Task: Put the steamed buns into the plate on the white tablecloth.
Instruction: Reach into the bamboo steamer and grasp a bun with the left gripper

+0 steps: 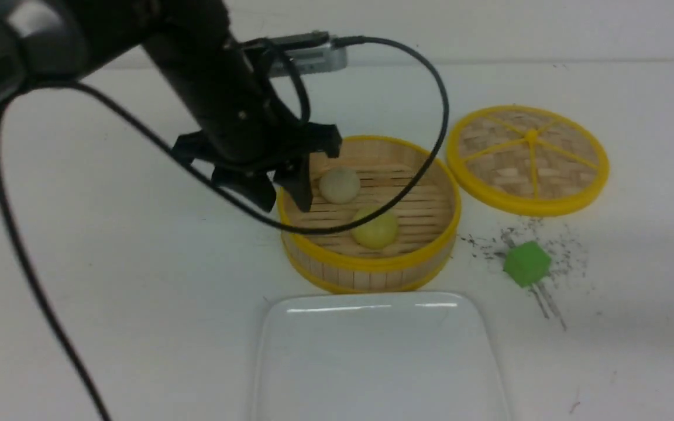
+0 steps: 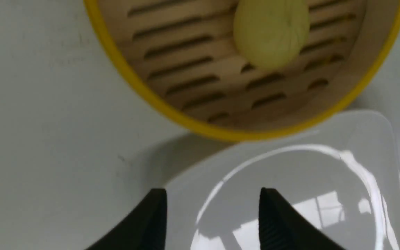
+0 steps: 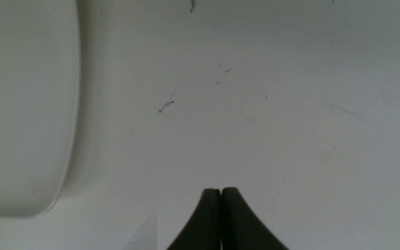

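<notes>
In the front view the left tool [image 1: 286,204] hangs over the left rim of the steamer [image 1: 372,266], its jaws spread wide with nothing between them. Both steamed buns sit inside the steamer on its slatted floor: the off-white bun [image 1: 340,185] toward the back and the yellow bun [image 1: 375,228] nearer the front, close together. Each is round with its dome facing up, so neither shows a long axis. The plate [image 1: 378,356] lies on the white tablecloth [image 1: 109,263] just in front of the steamer, with nothing on it and its near edge cut off by the frame. The steamer's lid [image 1: 528,159] lies flat to the right, and a green cube [image 1: 526,264] rests among dark specks in front of the lid. In the left wrist view the left tool [image 2: 214,215] is wide open above the plate [image 2: 377,121], with the steamer [image 2: 172,107] and the yellow bun [image 2: 271,33] beyond it. In the right wrist view the right tool [image 3: 221,208] is fully closed, its fingers pressed together and holding nothing, over bare white tablecloth [image 3: 255,121] beside the plate [image 3: 23,121].
</notes>
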Available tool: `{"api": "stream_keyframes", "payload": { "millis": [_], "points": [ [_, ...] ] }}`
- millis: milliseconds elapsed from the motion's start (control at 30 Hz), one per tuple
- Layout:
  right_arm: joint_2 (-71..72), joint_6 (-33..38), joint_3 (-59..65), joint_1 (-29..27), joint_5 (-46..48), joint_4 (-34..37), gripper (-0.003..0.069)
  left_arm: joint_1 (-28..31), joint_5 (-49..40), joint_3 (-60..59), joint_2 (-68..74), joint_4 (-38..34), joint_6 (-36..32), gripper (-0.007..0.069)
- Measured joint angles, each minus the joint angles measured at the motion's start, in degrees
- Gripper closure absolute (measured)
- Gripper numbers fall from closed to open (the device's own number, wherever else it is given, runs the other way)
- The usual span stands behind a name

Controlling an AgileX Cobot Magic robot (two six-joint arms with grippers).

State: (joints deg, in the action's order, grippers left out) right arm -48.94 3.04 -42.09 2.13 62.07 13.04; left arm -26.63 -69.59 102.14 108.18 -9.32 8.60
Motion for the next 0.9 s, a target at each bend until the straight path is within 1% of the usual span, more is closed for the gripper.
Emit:
{"api": "stream_keyframes", "payload": {
  "millis": [33,67,100,167,267,300,400,467,633,700,767,800,833,867,900],
  "points": [
    [0.00,0.00,0.00,0.00,-0.05,0.00,0.0638,-0.12,-0.01,0.57,0.85,0.31,0.08,0.0221],
    [0.00,0.04,0.11,0.00,-0.35,0.00,0.0636,-0.81,-0.45,4.94,3.80,1.01,0.19,0.0198],
    [0.00,0.04,0.11,0.00,-0.35,0.00,0.0636,-0.89,-0.50,5.46,4.21,1.01,0.31,0.0198],
    [-0.02,0.04,0.22,0.00,-0.51,0.00,0.0632,-1.47,-0.88,11.65,9.22,0.96,1.69,0.0184],
    [-0.02,0.06,0.22,0.00,-0.60,0.00,0.0631,-1.60,-1.14,19.04,15.41,0.96,3.23,0.0181],
    [-0.02,0.06,0.22,0.00,-0.60,0.00,0.0631,-1.60,-1.14,19.50,15.77,0.96,3.26,0.0181],
    [-0.02,0.06,0.22,0.02,-0.60,0.00,0.0629,-1.60,-1.19,26.01,21.37,2.27,4.19,0.0181],
    [-0.02,0.06,0.22,0.02,-0.60,-0.04,0.0625,-1.60,-1.19,28.47,24.35,3.96,4.40,0.0181],
    [-0.02,0.06,0.22,0.02,-0.65,-0.04,0.0619,-1.60,0.70,29.40,28.50,6.97,4.70,0.0188],
    [-0.02,0.06,0.22,0.02,-0.65,0.02,0.0617,-1.60,1.44,29.40,29.55,7.86,5.38,0.0225],
    [-0.02,0.06,0.22,0.02,-0.65,0.02,0.0615,-1.60,1.60,29.40,29.84,8.24,6.43,0.0309],
    [-0.02,0.06,0.22,0.02,-0.65,0.02,0.0615,-1.60,1.60,29.40,29.84,8.24,6.43,0.0321],
    [-0.02,0.06,0.22,0.02,-0.65,0.02,0.0613,-1.60,1.33,29.58,29.63,8.30,7.18,0.0424],
    [-0.02,0.06,0.22,0.02,-0.65,0.02,0.0612,-1.60,1.02,29.91,29.44,8.30,7.23,0.0495],
    [-0.02,0.06,0.22,0.02,-0.65,0.02,0.0611,-1.60,0.74,30.19,29.14,8.21,7.25,0.0539]
  ]
}}
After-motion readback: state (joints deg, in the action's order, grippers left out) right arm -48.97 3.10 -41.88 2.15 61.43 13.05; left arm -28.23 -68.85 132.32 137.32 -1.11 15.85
